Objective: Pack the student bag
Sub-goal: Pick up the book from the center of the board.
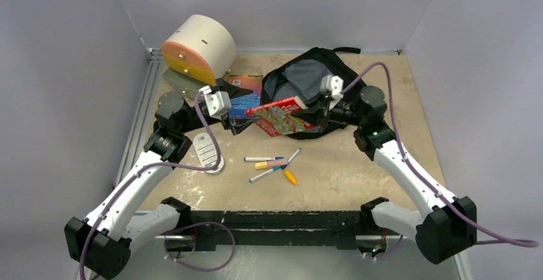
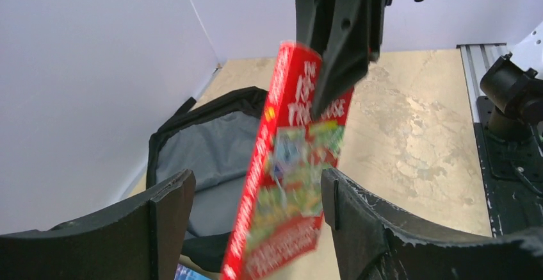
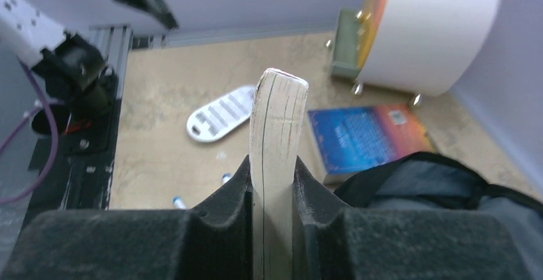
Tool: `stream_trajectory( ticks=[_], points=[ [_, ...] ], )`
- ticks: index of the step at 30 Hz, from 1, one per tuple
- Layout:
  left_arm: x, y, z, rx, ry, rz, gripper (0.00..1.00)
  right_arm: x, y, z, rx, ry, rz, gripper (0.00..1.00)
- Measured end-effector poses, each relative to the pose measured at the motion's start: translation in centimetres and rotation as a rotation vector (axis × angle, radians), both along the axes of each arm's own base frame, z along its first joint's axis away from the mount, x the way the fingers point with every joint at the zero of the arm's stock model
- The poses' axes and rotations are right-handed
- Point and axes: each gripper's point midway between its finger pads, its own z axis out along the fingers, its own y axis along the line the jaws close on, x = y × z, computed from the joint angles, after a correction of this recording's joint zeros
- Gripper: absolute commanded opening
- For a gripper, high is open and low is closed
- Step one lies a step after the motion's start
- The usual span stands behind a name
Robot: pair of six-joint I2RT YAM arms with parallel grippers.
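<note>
R gripper (image 3: 272,174) fingers sit nearest, pinched tight on the page edge of a thin glossy red picture book (image 3: 278,113), held edge-up in the air, prob. so it can slide in edgewise. L gripper (image 2: 253,193) stands wide, one finger each side of the book, not touching; R alone carries it. Large soft black fabric student bag (image 1: 301,75) lies just under & behind R gripper. Its grey-lined mouth gapes up twd L gripper. Long axis looks diagonal, from between the grippers out past R, strap loop at far end.

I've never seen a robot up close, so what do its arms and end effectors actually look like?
The left arm and right arm match: white shells, chunky black joints, a purple cable looping along each. The left end effector and right end effector each have two thick black fingers.
</note>
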Motion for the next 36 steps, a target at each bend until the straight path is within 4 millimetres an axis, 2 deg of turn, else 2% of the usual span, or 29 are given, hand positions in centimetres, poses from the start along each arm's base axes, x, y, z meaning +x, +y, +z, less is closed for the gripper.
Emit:
stream_trajectory(
  ticks=[5, 13, 17, 20, 24, 30, 36],
  points=[
    [-0.6, 1.2, 0.9, -0.064, -0.005, 0.047, 0.73, 0.4, -1.7, 3.8, 0.143, -0.051, -0.004, 0.00],
    [-0.4, 2.0, 2.2, -0.120, -0.019, 0.090, 0.76, -3.4, -2.2, 6.6, 0.275, -0.100, 0.159, 0.00],
    [-0.4, 2.1, 2.6, -0.131, -0.025, 0.098, 0.76, -3.9, -2.8, 6.7, 0.315, -0.010, 0.197, 0.00],
    [-0.6, 2.2, 2.8, -0.136, -0.029, 0.090, 0.77, -2.9, -3.2, 5.7, 0.338, 0.169, 0.191, 0.00],
    [-2.1, 1.5, 2.8, -0.133, -0.013, -0.003, 0.77, -1.7, -3.4, 4.7, 0.358, 0.329, 0.175, 0.00],
    [-4.0, 0.8, 3.3, -0.156, 0.010, -0.120, 0.78, -2.0, -3.5, 6.1, 0.376, 0.332, 0.190, 0.00],
    [-3.0, 1.0, 2.9, -0.227, 0.072, -0.069, 0.79, -2.1, -3.5, 8.5, 0.389, 0.263, 0.207, 0.00]
  ],
)
